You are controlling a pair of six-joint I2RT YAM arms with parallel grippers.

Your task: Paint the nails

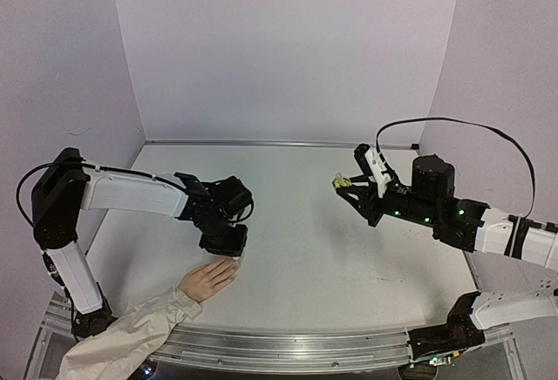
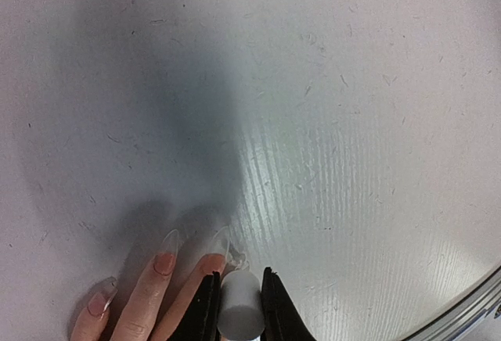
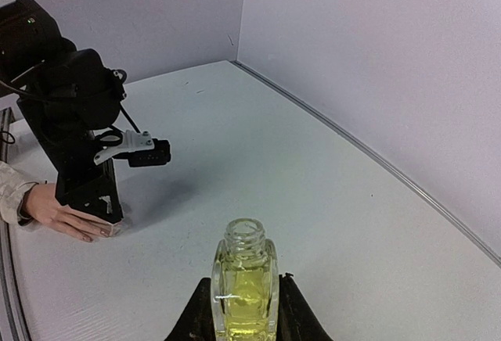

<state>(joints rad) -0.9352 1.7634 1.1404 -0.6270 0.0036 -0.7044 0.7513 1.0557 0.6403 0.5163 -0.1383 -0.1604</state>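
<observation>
A pale peach hand in a beige sleeve lies flat on the table at the front left. Its long clear nails point away from me in the left wrist view. My left gripper is shut on a white cylindrical cap, and a small brush tip below the cap touches the nail of the nearest finger. My right gripper hovers above the table on the right, shut on an uncapped glass bottle of yellow-green polish held upright. The same bottle shows small in the top view.
The white table is walled at the back and both sides. A metal rail runs along its near edge. The sleeve crosses that rail at the front left, beside the left arm's base.
</observation>
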